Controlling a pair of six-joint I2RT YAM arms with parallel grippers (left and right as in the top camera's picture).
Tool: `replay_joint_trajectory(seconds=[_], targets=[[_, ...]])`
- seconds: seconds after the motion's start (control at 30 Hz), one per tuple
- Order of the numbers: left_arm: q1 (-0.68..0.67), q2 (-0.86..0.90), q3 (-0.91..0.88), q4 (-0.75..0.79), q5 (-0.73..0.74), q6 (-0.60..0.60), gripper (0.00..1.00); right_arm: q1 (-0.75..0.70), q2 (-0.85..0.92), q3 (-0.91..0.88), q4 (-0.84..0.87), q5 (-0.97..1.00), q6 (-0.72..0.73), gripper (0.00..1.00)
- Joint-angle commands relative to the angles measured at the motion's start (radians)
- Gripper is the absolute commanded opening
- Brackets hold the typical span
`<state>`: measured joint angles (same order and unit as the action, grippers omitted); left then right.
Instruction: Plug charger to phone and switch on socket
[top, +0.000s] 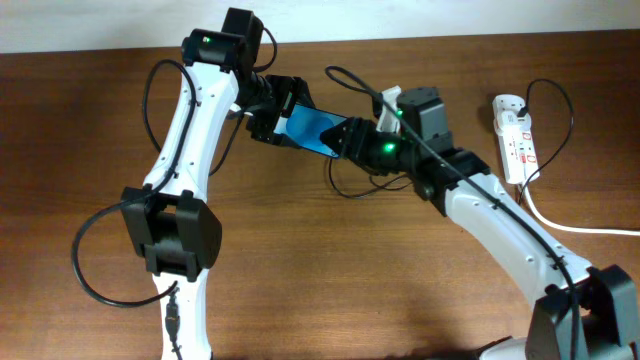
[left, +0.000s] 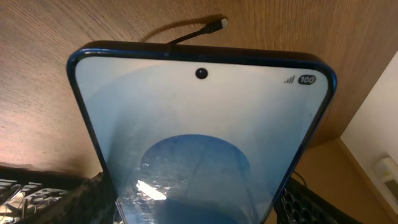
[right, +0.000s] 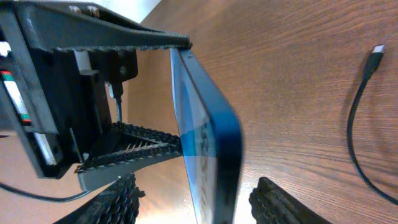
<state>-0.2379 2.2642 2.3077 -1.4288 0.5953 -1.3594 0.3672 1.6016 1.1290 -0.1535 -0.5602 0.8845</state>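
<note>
While the wooden table (top: 330, 290) fills the scene, your left gripper (top: 278, 112) clamps one end of the phone (top: 312, 128), which sits tilted near the table's far middle. Your right gripper (top: 348, 137) straddles the other end, its fingers (right: 112, 202) spread wide and clear of the phone. The socket (top: 515, 140) lies well apart at the right. The charger (right: 351, 118) trails loose near the phone, its plug (left: 221, 23) unconnected.

A brown wooden table (top: 300, 270) with fine grain running along its length fills nearly all of the overhead view, its surface matte and lightly shadowed, while a pale off-white wall (top: 100, 20) runs as a narrow band along its far edge.
</note>
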Motion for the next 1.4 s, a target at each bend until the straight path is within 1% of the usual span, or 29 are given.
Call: replay_joint_trajectory(seconds=[0.0,0.03,0.1,0.17,0.23,0.3,0.47,0.7,0.97,1.0,1.1,1.2,1.27,1.33,1.37], targets=[[-0.011,-0.030,0.021,-0.003,0.031,-0.016,0.00,0.027,0.030,0.014,0.009,0.081,0.022,0.58],[-0.015,-0.030,0.021,-0.009,0.031,-0.016,0.00,0.026,0.037,0.014,0.017,0.088,0.022,0.54],[-0.018,-0.030,0.021,-0.024,0.031,-0.017,0.00,0.026,0.043,0.014,0.024,0.109,0.022,0.50],[-0.022,-0.030,0.021,-0.043,0.031,-0.016,0.00,0.026,0.043,0.014,0.025,0.129,0.022,0.49],[-0.022,-0.030,0.021,-0.068,0.031,-0.016,0.00,0.026,0.043,0.014,0.040,0.137,0.022,0.44],[-0.023,-0.030,0.021,-0.077,0.032,-0.016,0.00,0.026,0.043,0.014,0.060,0.151,0.023,0.41],[-0.023,-0.030,0.021,-0.083,0.079,-0.017,0.00,0.026,0.043,0.014,0.076,0.142,0.034,0.40],[-0.023,-0.030,0.021,-0.084,0.098,-0.017,0.00,0.026,0.043,0.014,0.076,0.097,0.053,0.39],[-0.023,-0.030,0.021,-0.084,0.098,-0.017,0.00,0.026,0.043,0.014,0.076,0.074,0.053,0.32],[-0.022,-0.030,0.021,-0.084,0.098,-0.017,0.00,0.026,0.043,0.014,0.076,0.066,0.053,0.30],[-0.022,-0.030,0.021,-0.084,0.098,-0.017,0.00,0.026,0.043,0.014,0.071,0.055,0.052,0.26],[-0.022,-0.030,0.021,-0.084,0.098,-0.017,0.00,0.026,0.043,0.014,0.064,0.055,0.052,0.18],[-0.022,-0.030,0.021,-0.084,0.098,-0.017,0.00,0.026,0.043,0.014,0.064,0.055,0.052,0.15],[-0.022,-0.030,0.021,-0.084,0.098,-0.016,0.07,0.026,0.043,0.014,0.064,0.055,0.052,0.13],[-0.022,-0.030,0.021,-0.084,0.098,-0.016,0.15,0.026,0.043,0.014,0.064,0.055,0.052,0.11]])
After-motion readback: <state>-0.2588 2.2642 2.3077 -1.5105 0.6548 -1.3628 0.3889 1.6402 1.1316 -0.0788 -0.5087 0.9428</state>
